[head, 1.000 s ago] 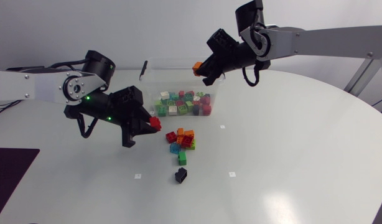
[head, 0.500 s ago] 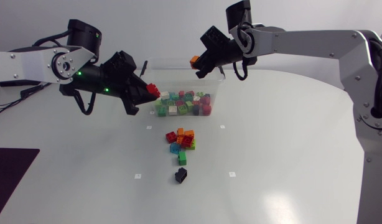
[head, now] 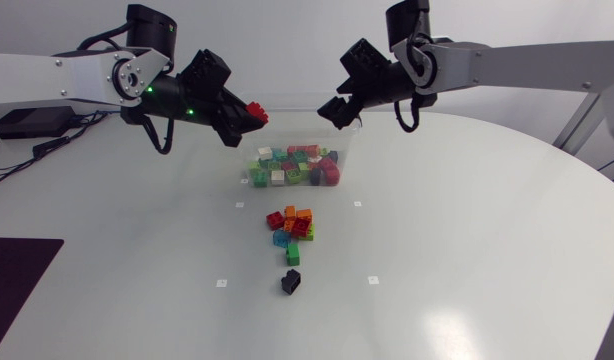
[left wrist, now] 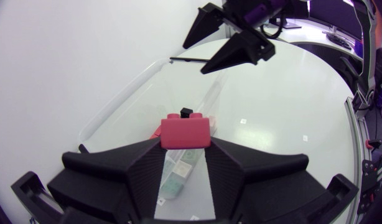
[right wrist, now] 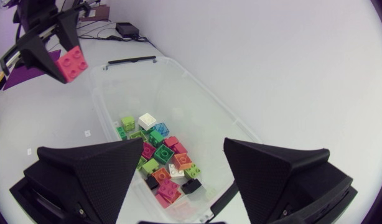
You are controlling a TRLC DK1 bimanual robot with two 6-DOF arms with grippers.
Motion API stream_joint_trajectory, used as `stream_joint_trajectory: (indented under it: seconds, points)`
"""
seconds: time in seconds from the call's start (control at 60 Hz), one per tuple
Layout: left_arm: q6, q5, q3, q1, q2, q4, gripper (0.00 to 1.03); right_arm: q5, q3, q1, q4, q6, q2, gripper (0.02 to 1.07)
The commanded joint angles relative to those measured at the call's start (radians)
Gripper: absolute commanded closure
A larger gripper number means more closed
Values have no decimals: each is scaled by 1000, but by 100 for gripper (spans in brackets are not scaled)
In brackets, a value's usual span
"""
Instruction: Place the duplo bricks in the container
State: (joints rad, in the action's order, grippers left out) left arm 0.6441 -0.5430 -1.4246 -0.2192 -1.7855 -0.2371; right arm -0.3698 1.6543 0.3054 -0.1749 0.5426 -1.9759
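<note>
Duplo brick [head: 255,109], a red one, is clamped from two sides between the fingers of the left gripper [head: 249,114], its studs showing above the fingertips. That gripper hangs in the air by the near left corner of the container [head: 297,130]. Whether the brick is over the inside or just outside the rim cannot be told. The left arm comes in from the left, level with the far part of the table. The right gripper [head: 337,110] hangs above the far right part of the container with its fingers [right wrist: 101,168] spread wide and nothing between them. Its wrist view looks down at a slant between them into the tub. The two grippers face each other across the container and are well apart. The container is a clear tub at the far middle of the table. Many bricks [head: 293,166] in green, red, pink, white, orange and teal lie on its floor, crowded along its near side. On the table just near of the tub is a pile [head: 292,224] of red, orange, blue and green bricks, touching one another. A green brick [head: 293,255] lies just near of the pile. A black brick [head: 291,282] lies nearer still, apart from the rest.
</note>
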Motion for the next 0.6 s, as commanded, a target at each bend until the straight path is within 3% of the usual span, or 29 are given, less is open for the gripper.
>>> stream_joint_trajectory:
  seconds: [0.0, 0.333, 0.583]
  points:
    - [-47, 6, -53, -8, -45, 27, 72, -8, -114, -6, 32, -1, 89, 9]
    - [-96, 35, -212, -17, -176, 28, 72, -50, -438, -9, 77, 54, 316, 10]
    - [-120, 52, -297, -22, -247, 19, 70, -75, -582, 11, 74, 111, 364, 10]
